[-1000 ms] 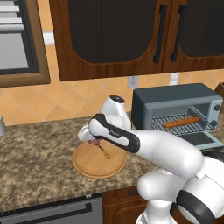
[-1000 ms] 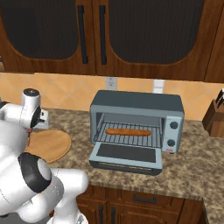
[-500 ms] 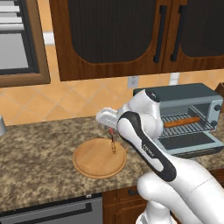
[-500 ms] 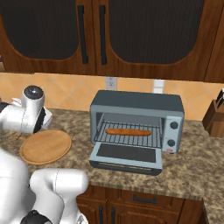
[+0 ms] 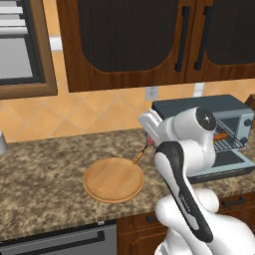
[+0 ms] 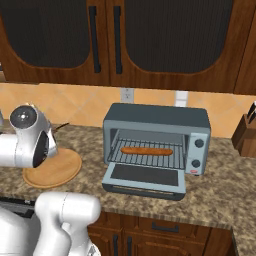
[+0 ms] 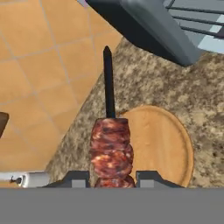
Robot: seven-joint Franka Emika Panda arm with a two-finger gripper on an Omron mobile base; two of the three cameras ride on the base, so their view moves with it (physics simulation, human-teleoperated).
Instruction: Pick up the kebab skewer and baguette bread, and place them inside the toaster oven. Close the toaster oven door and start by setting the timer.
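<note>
Kebab skewer pinched between tool fingertips, stick pointing away, above wooden board

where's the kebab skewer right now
The kebab skewer is clamped in the gripper, lifted above the round wooden board on the counter, left of the open toaster oven.

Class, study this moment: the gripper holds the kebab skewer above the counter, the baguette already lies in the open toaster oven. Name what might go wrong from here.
1. The gripper clamps the kebab skewer by its meat, so it may slip or swing.
2. The long bare stick could catch the toaster oven frame or its lowered toaster oven door.
3. The baguette bread occupies mid-rack; the skewer may nudge it.
</note>
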